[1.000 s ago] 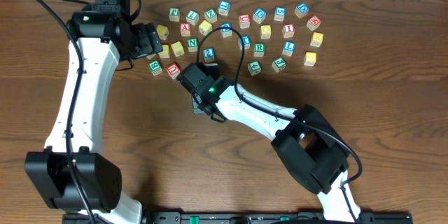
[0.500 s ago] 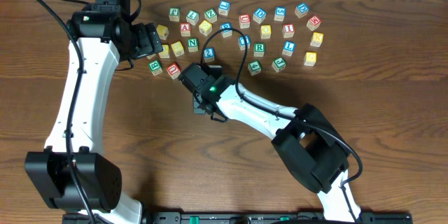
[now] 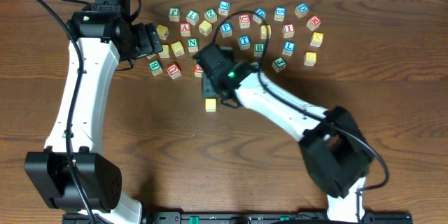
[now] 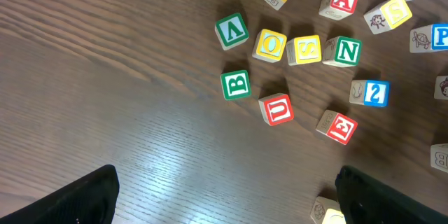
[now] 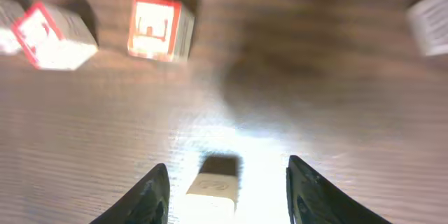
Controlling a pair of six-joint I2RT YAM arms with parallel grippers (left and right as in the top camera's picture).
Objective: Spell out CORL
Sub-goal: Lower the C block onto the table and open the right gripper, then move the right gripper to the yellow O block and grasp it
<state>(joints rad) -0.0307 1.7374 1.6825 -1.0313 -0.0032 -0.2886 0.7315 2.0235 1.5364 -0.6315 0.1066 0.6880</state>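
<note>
**Yellow-topped cube lies loose below the right claw's fingers**

The right claw (image 5: pixel 227 180) is partly open. A small wooden cube with a yellowish top (image 3: pixel 211 105) sits below its fingers, not pinched. This cube stands alone on the brown wooden tabletop (image 3: pixel 126 147), apart from the cluster of lettered cubes (image 3: pixel 244 21). The green-bordered R cube (image 3: pixel 260 47) and blue-bordered L cube (image 3: pixel 288 47) stand within that cluster. The left claw (image 4: pixel 234 199) is spread, holding nothing.
</note>
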